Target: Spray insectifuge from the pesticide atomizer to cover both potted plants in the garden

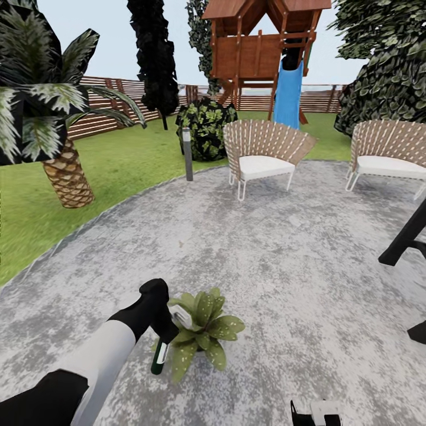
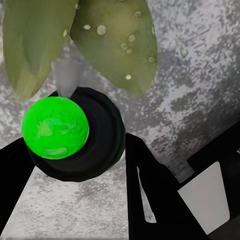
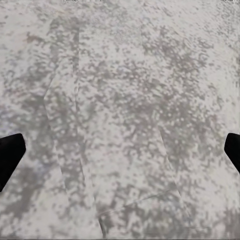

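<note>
Pesticide atomizer, slim dark green spray bottle with a white band and pale trigger head point(image 1: 161, 354), hangs bottle-down in the left gripper point(image 1: 167, 327), right against the speckled-leaf potted rosette point(image 1: 204, 331) on the mottled grey concrete patio point(image 1: 284, 248). Left wrist view: black fingers point(image 2: 150, 185) closed either side of the bottle, its bright green round end point(image 2: 55, 127) facing the camera, spotted leaves point(image 2: 117, 40) just beyond. So left pincer is clamped on the bottle.

Right gripper point(image 3: 120, 150): fingertips at opposite margins of its wrist view, spread wide, nothing between them, bare patio beyond.

Step, as I read it: spraying plant one. Can't tell from the renders whether spray is coming out or how much of the foliage is covered. I see just this one rosette here, so the next move likely calls for finishing coverage here, then turning the base to find the other.

Room: patio wide open ahead toward the two wicker chairs with white cushions point(image 1: 260, 157) at its far edge. Grey bollard lamp point(image 1: 188, 154) at the far-left patio edge, scaly-trunk palm point(image 1: 68, 174) on the lawn point(image 1: 118, 165) to the left of it. Black legs of some object point(image 1: 408, 236) intrude at the right side, watch those when swinging right.
</note>
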### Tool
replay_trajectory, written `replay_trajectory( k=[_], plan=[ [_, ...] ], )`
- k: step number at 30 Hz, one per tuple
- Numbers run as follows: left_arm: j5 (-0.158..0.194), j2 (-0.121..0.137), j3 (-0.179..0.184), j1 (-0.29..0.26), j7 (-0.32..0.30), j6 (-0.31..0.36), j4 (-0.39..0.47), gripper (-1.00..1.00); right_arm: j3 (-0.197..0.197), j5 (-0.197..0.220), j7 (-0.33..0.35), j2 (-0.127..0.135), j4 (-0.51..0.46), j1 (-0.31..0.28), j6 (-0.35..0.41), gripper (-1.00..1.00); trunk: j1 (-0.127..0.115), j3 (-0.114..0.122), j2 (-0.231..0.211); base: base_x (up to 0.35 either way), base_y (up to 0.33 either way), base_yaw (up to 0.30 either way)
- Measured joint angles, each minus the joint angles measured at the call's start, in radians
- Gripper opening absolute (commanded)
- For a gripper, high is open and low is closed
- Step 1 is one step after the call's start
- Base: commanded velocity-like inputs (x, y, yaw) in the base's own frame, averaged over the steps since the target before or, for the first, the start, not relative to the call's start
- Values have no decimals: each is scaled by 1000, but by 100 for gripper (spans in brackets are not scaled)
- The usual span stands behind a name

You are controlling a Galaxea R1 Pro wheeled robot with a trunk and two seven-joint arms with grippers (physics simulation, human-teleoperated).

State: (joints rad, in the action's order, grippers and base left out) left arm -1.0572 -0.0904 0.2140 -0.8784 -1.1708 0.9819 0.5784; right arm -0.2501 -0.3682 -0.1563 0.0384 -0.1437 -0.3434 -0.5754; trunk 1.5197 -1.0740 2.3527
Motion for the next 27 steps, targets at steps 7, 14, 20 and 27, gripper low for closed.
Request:
replay_trajectory(
  k=[7, 14, 20, 27],
  plan=[
    [-1, -1, -1, 3, 0, 0, -1, -100, 0, 0, 0, 0, 0, 0, 0, 100, 0, 0, 0, 87, 303, -30],
    [-1, -1, -1, 13, 0, 0, -3, -100, 0, 0, 0, 0, 0, 0, 0, 100, 0, 0, 0, 163, 305, -238],
    [-1, 0, -3, 17, 1, -1, -15, -100, 0, 0, 0, 0, 0, 0, 0, 100, 0, 0, 0, 119, 167, -263],
    [1, 4, 0, 23, 3, -5, -20, -100, 1, 0, 0, 0, -1, 1, 0, 100, 0, 0, 0, 6, 7, -258]
  ],
)
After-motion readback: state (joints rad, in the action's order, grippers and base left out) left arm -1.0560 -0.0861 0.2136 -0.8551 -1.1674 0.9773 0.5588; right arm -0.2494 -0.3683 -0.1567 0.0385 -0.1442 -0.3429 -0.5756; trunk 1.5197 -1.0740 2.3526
